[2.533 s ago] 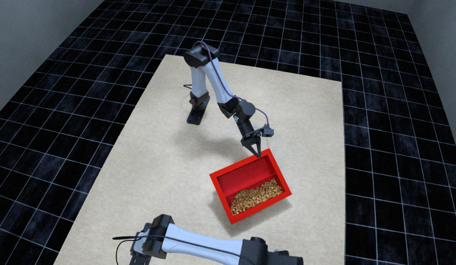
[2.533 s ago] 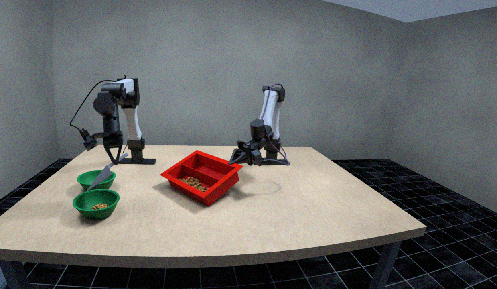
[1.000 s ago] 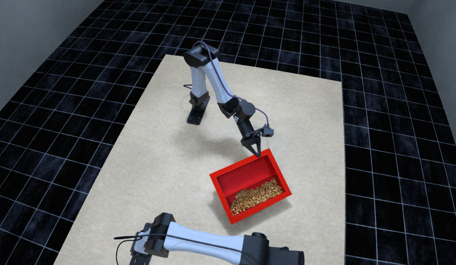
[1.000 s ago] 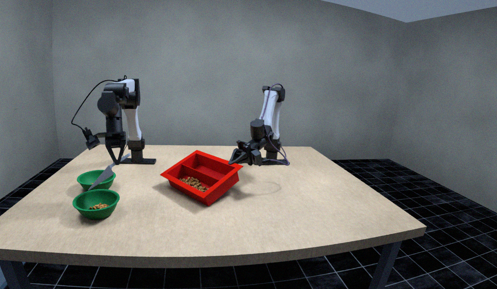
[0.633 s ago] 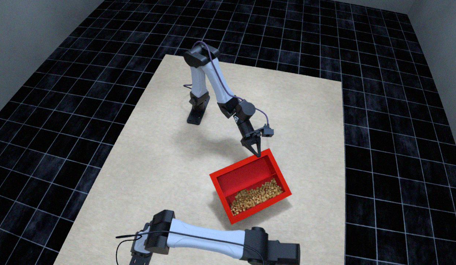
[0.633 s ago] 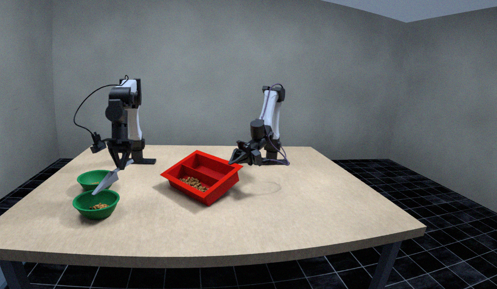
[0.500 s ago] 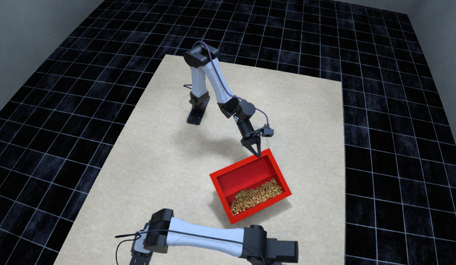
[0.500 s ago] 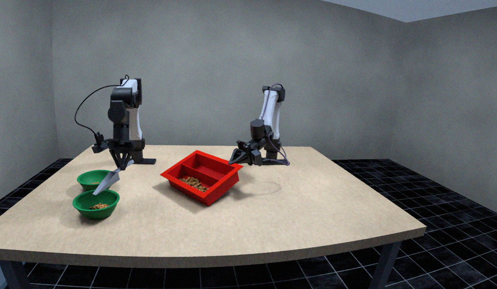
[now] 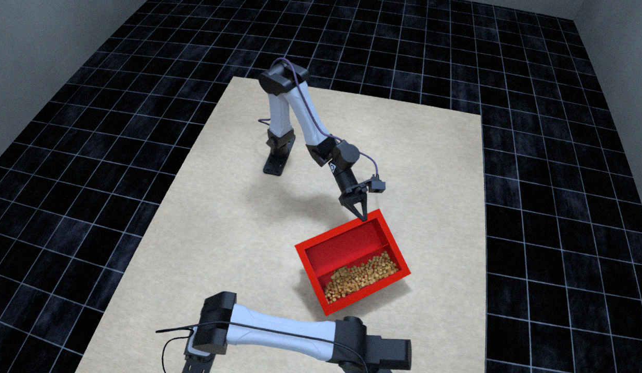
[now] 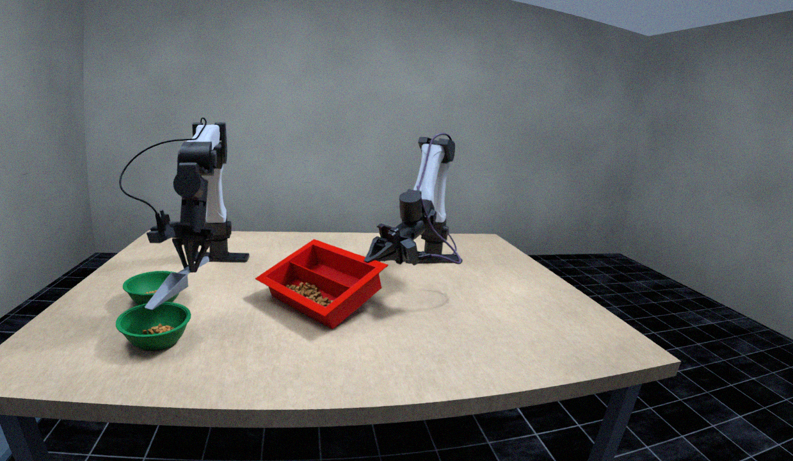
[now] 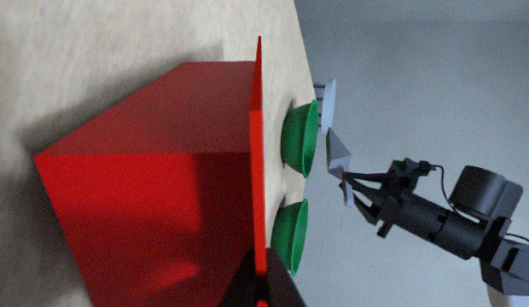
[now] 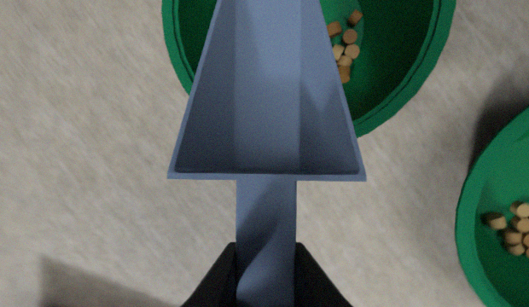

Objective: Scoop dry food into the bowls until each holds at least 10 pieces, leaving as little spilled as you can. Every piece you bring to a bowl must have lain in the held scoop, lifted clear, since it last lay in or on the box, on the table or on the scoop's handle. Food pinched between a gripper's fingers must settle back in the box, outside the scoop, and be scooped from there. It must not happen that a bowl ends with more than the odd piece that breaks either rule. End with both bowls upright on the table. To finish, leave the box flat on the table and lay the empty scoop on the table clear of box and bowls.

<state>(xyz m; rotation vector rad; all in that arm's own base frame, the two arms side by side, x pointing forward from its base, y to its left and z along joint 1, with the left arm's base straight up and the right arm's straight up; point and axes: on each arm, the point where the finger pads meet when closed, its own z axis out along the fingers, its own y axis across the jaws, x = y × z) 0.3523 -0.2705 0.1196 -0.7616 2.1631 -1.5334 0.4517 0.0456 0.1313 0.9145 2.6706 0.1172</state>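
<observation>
1. Your right gripper (image 10: 194,268) (image 11: 340,179) (image 12: 264,255) is closed on the scoop (image 10: 168,286) (image 11: 338,155) (image 12: 266,107); its blade looks empty, long axis reaching over one bowl (image 10: 153,340) (image 11: 296,138) (image 12: 175,43).
2. Your left gripper (image 9: 364,218) (image 10: 367,260) (image 11: 262,262) pinches the tilted box (image 9: 369,289) (image 10: 352,293) (image 11: 141,183) by its rim; the box lies sideways from the scoop's axis.
3. If either count falls short, swing the right arm, nearer the bowls, boxward.

From my station I see the pale wooden table (image 9: 211,241) (image 10: 445,355) (image 11: 98,26) (image 12: 98,192) bearing two upright green bowls (image 10: 153,326) (image 10: 148,286) (image 11: 299,138) (image 11: 288,236) (image 12: 427,72) (image 12: 467,230) and a tilted red box (image 9: 313,278) (image 10: 352,296) (image 11: 141,192).
</observation>
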